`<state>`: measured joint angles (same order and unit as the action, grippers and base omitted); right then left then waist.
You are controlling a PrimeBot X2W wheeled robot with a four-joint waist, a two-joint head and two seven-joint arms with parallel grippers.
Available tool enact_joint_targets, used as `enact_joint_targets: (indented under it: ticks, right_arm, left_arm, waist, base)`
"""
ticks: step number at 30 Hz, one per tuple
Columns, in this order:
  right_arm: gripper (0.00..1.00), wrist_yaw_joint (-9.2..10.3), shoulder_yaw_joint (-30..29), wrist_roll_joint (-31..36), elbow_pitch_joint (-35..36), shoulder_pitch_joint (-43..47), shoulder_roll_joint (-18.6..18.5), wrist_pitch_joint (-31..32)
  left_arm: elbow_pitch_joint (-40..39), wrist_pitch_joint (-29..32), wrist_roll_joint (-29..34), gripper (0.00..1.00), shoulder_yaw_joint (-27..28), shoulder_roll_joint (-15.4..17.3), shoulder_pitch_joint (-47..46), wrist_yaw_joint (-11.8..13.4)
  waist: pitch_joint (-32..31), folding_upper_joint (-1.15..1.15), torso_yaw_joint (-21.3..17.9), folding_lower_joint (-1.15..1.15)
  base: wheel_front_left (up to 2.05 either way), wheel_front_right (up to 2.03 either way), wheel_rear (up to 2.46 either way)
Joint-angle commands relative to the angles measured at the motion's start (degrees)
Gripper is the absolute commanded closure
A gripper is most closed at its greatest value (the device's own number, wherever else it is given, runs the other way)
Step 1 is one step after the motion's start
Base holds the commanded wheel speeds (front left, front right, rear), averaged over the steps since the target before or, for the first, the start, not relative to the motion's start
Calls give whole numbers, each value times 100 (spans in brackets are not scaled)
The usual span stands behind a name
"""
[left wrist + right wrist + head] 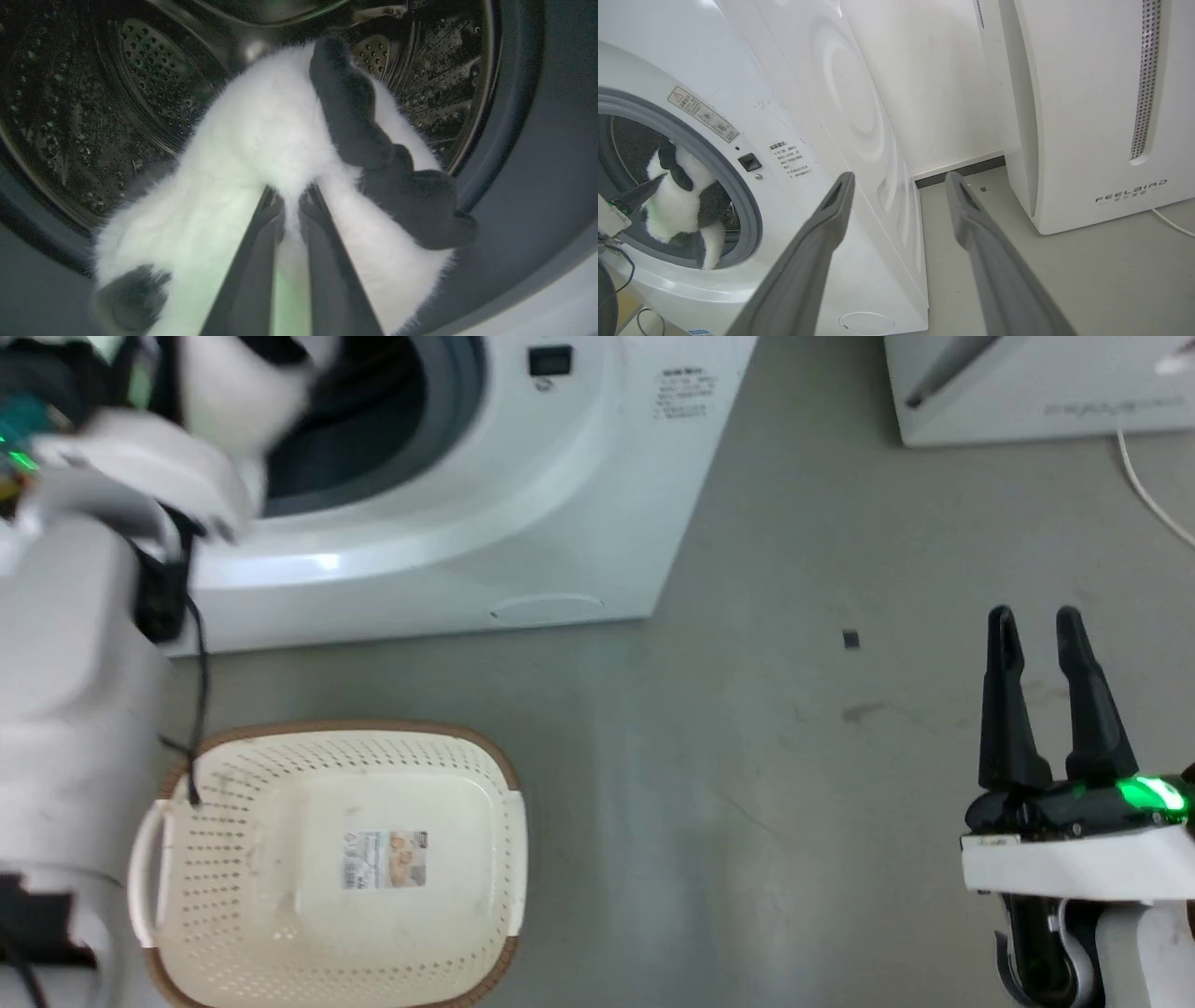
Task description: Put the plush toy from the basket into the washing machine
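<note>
The plush toy, fluffy white with black limbs, hangs inside the porthole of the washing machine, in front of the steel drum. My left gripper is shut on its white fur. The right wrist view shows the plush toy within the grey gasket, held by the left gripper's fingers. The cream basket stands on the floor below the machine, holding just its label sticker. My right gripper is open at the lower right, nothing between its fingers.
A white FEELBIRD appliance stands to the right of the washing machine, with a white cable trailing on the grey floor. A small dark speck lies on the floor between machine and right gripper.
</note>
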<state>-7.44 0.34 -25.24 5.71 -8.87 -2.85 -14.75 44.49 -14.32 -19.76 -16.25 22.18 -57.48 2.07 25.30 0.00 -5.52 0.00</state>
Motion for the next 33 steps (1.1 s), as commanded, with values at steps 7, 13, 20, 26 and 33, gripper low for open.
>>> enact_joint_targets:
  ticks: [7, 13, 20, 26, 33]
  right_arm:
    - [0, -5, 79, -261, 69, -442, -3, -25]
    - [0, -5, 119, -378, 128, -598, -3, -25]
    - [0, -5, 146, -449, 179, -688, -3, -25]
    - [0, -5, 82, -445, 188, -704, -3, -25]
    - [0, -5, 67, -378, 119, -715, -3, -25]
  left_arm:
    - [581, 5, 165, 100, 92, 463, -1425, 1]
    - [959, -27, 294, 100, 83, 643, -2292, 49]
    - [1263, -61, 437, 100, 84, 860, -2804, 162]
    - [997, -66, 525, 0, 137, 825, -2751, 326]
    - [744, -67, 490, 0, 350, 713, -2186, 419]
  waist:
    - [1066, 0, -731, 0]
    - [1533, 0, -969, 0]
    - [1819, 0, -1131, 0]
    - [1890, 0, -1072, 0]
    - [1717, 0, -934, 0]
  base:
    - [0, 0, 0]
    - [0, 0, 0]
    - [0, 0, 0]
    - [0, 0, 0]
    - [0, 0, 0]
